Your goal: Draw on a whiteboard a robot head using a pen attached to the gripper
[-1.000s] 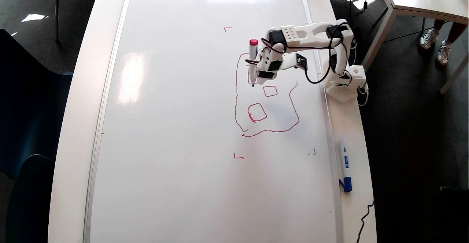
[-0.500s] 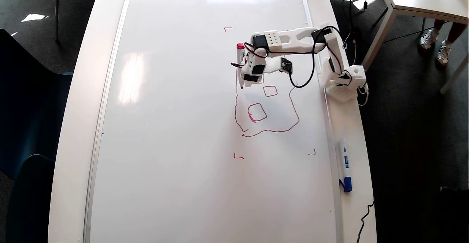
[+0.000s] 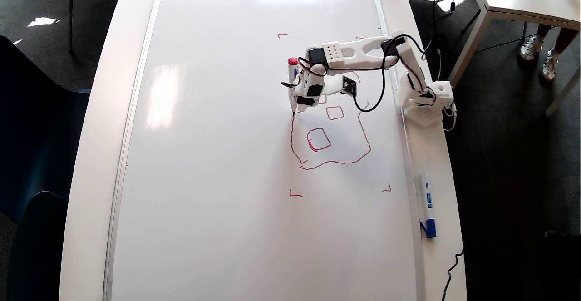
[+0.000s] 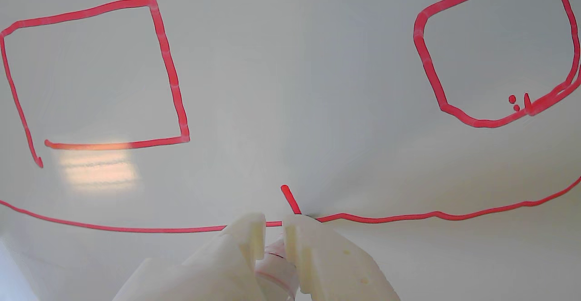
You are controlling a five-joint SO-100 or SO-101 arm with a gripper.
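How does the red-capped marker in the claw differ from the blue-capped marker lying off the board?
The slim white red-capped marker stands up, tip at the red outline on the glossy white whiteboard; the white blue-capped marker lies flat on the white table's edge, off the board. The first is clamped in the white plastic claw; the second lies untouched. Both have white barrels.

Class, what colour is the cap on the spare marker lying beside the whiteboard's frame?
Blue; the spare white marker shows best in the overhead view.

Fingers clamp pen against robot head outline; 2 squares above.
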